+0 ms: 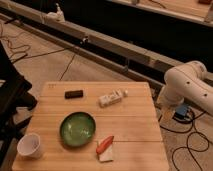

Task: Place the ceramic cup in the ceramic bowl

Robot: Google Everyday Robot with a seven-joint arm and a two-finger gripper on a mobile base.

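A: Ok, eyes on the table [135, 125] — where's the cup [30, 146]?

B: Near-left corner, upright, mouth up, standing apart from everything. The bowl [77, 129] is at about 2 o'clock from it — green, shallow, nothing in it, close by but not touching.

A: And the gripper?

B: Out of shot. Only the white arm [187, 85] shows, off the table's right side at 3 o'clock, well apart from the cup. Open or closed — can't tell, no sight of it.

A: So how's that cup going to handle, approx?

B: My read: small, light, stiff, glazed — so slippery, and it'll chip if dropped or knocked onto the bowl. No handle visible, so no obvious grab point there. Best bet imo is pinching the rim, one jaw inside and one outside, or clamping across the body just under the rim where it's widest.

A: Risks?

B: It sits right at the table edge — a nudge toward 7 o'clock could send it off. Ceramic on ceramic too, so set it down gently, not dropped.

A: Clutter?

B: Black block [74, 93] at 12 from the bowl, white packet [111, 98] at 1, red stick [105, 145] at 4. None between cup and bowl.
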